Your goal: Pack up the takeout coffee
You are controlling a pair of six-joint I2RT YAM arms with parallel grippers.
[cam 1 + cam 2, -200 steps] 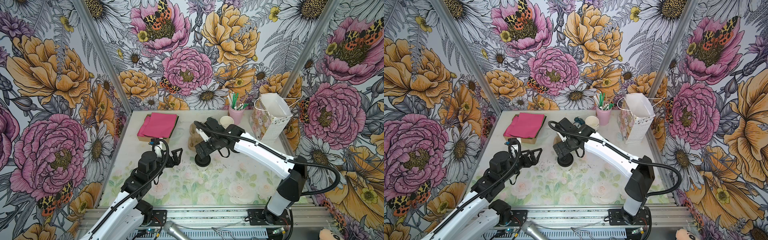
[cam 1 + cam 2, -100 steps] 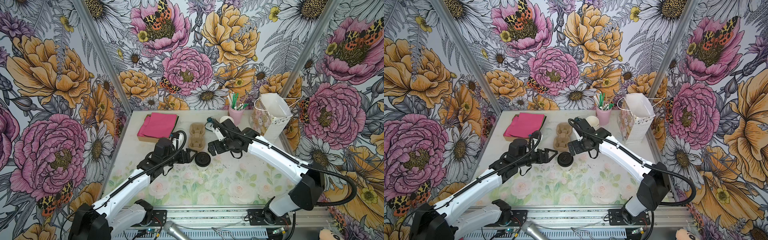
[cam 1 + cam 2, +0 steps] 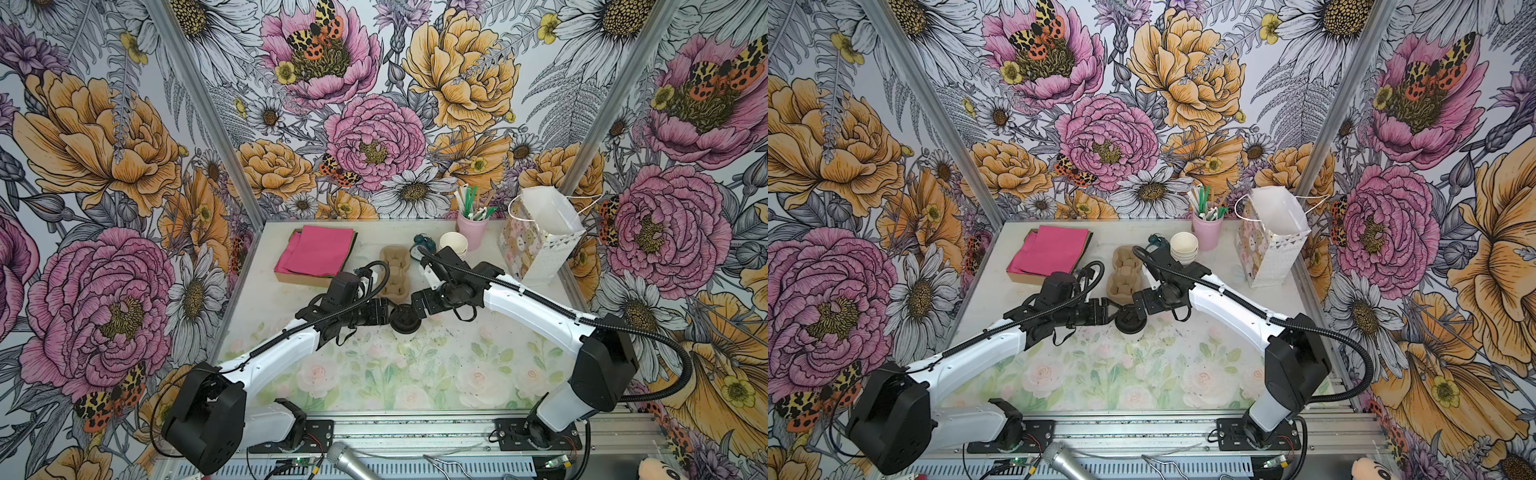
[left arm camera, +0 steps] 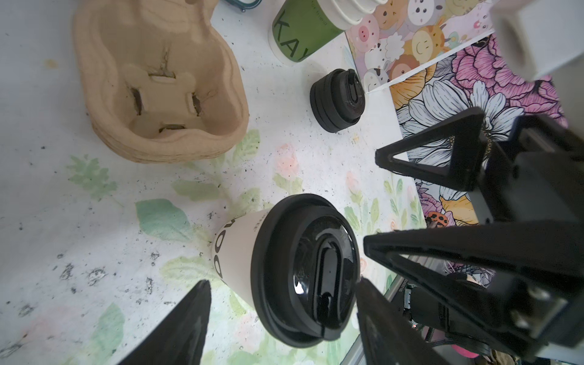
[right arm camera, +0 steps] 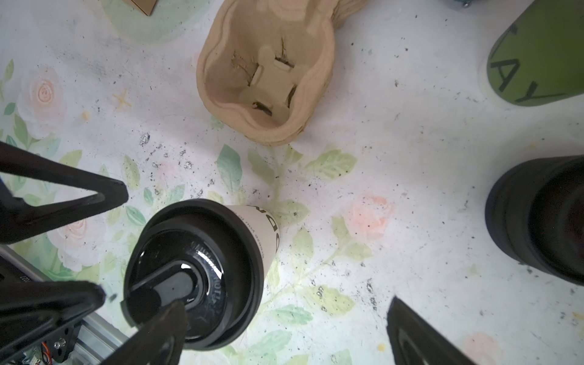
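Left end effector [image 4: 282, 284] spread astride takeout coffee [image 4: 297, 268]; right end effector [image 5: 287, 303] spread beside it.

A robot-lab test booth: floral-printed wall panels [image 3: 374, 124] on aluminium posts [image 3: 205, 104] enclose a small table [image 3: 457, 374], with two white robot arms [image 3: 282, 349] bolted to its front rail [image 3: 415, 430].
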